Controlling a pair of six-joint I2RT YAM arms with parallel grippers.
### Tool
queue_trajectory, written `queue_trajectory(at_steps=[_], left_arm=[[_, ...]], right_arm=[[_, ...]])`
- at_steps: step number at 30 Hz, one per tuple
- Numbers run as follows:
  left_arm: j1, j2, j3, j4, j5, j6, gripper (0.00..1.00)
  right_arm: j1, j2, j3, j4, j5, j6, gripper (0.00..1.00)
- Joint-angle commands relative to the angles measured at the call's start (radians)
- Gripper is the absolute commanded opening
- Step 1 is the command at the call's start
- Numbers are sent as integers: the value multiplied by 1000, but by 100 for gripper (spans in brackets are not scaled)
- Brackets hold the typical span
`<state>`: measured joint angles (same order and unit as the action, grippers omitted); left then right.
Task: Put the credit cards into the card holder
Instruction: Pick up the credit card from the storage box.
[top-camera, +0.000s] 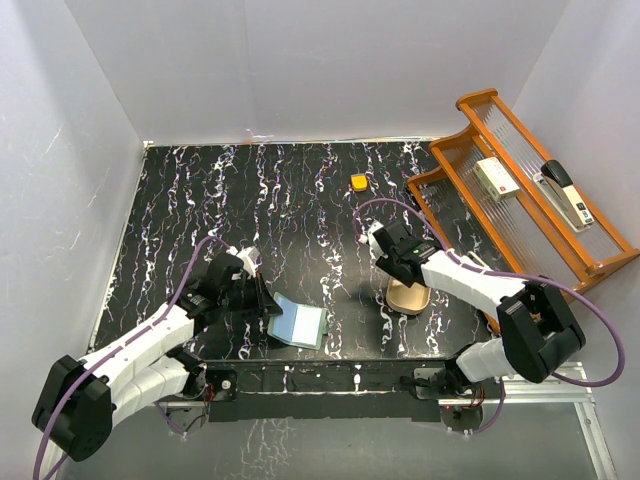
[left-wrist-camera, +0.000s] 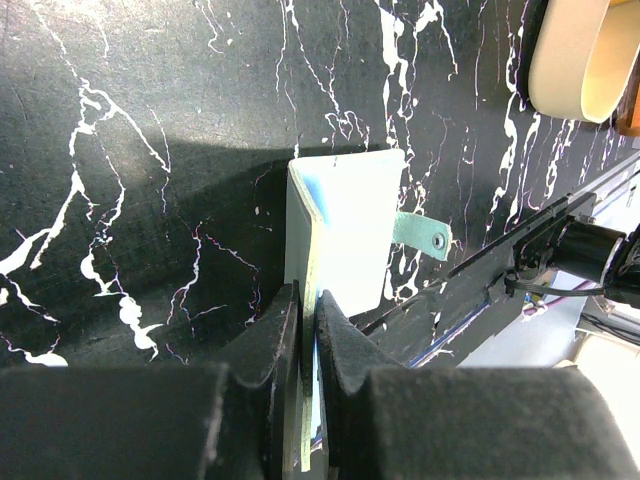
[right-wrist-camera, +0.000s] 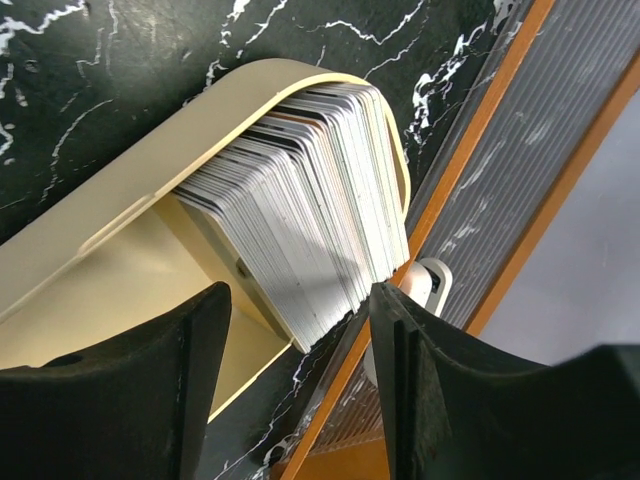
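Observation:
The card holder (top-camera: 300, 325), a pale sage-green wallet, lies part-open near the table's front edge. In the left wrist view the card holder (left-wrist-camera: 345, 230) stands on edge with its snap tab (left-wrist-camera: 421, 233) sticking out to the right. My left gripper (top-camera: 267, 300) (left-wrist-camera: 310, 330) is shut on the holder's near flap. The credit cards (right-wrist-camera: 300, 230) stand as a thick fanned stack in a tan oval dish (right-wrist-camera: 150, 160) (top-camera: 410, 300). My right gripper (top-camera: 398, 275) (right-wrist-camera: 298, 320) hangs open over that stack; its right finger touches the stack's edge, and its left finger is apart from the stack.
An orange wooden rack (top-camera: 530, 200) stands at the right, holding a stapler (top-camera: 567, 195) and a small white box (top-camera: 496, 177); its rail (right-wrist-camera: 480, 190) runs close beside the dish. A small orange block (top-camera: 358, 182) lies farther back. White walls enclose the black marbled table (top-camera: 200, 210).

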<state>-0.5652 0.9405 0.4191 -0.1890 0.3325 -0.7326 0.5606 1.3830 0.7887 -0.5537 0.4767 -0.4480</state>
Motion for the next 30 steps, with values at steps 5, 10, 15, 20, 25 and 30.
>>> queue_trajectory(at_steps=[5,10,15,20,25,30], left_arm=[[0,-16,25,-19,12,7,0],[0,-22,13,-7,8,-9,0],[0,-25,6,-3,11,-17,0],[0,-27,7,-7,7,-16,0],[0,-33,6,-9,4,-21,0],[0,-35,4,-9,4,-21,0]], right_arm=[[-12,-1,-14,134,79,-57,50],[-14,-15,4,117,68,-63,44],[-16,-28,22,104,67,-67,40],[-18,-23,24,102,59,-70,37],[-18,-22,35,73,68,-72,33],[-18,-42,32,69,72,-68,26]])
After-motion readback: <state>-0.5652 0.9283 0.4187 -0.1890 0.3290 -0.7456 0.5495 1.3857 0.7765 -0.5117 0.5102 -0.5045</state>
